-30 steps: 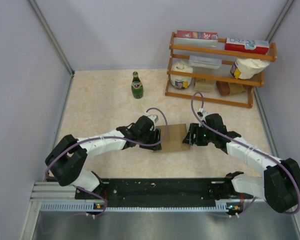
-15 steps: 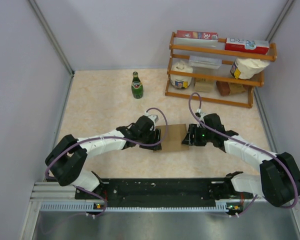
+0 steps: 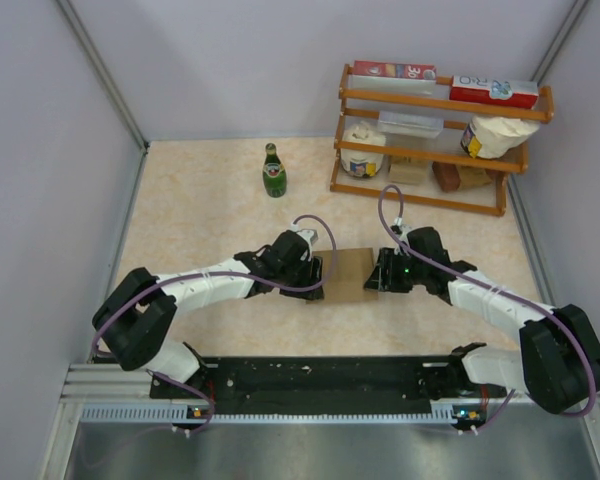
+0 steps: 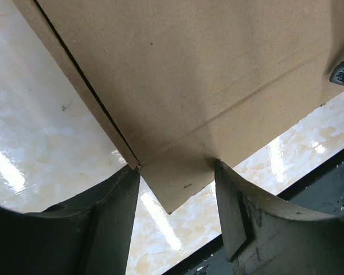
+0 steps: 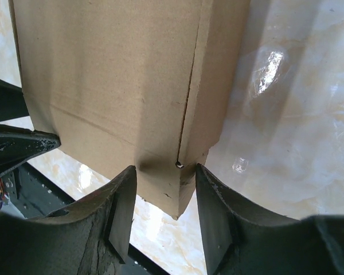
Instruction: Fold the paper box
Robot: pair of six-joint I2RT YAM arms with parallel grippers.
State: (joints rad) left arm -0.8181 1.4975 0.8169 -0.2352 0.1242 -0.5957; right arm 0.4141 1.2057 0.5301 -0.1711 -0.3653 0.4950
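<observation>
Now, starting at the left, the left end effector (image 3: 315,275) sits at the left edge of the paper box (image 3: 348,273), which lies flat on the tabletop (image 3: 200,220) directly ahead of its fingers. In its wrist view the fingers (image 4: 103,217) stand apart, straddling a small pointed corner tab of the brown cardboard. The tab's edges meet the fingertips, and it is pinched between them. A crease runs across the sheet just beyond that tab, and a slit marks off a side panel to the left of it. Well beyond this end effector, clear of the work, stands a green glass bottle (image 3: 272,171).

The box spans the whole gap between the two end effectors, touching or nearly touching both, so neither arm is nearer. From above it looks close to square, and I cannot call its long axis with any confidence.

On the other side, the right end effector (image 3: 380,272) faces the box from its right edge. Its fingers (image 5: 123,212) flank a folded corner with very little room to spare. I cannot tell whether they actually clamp the cardboard or merely bracket it. Behind this end effector a wooden rack (image 3: 420,200) holds cartons and bags.

My reading is that the coming move turns on these opposed holds. Each end effector has its corner straight ahead and can raise or tuck its own side inward.
</observation>
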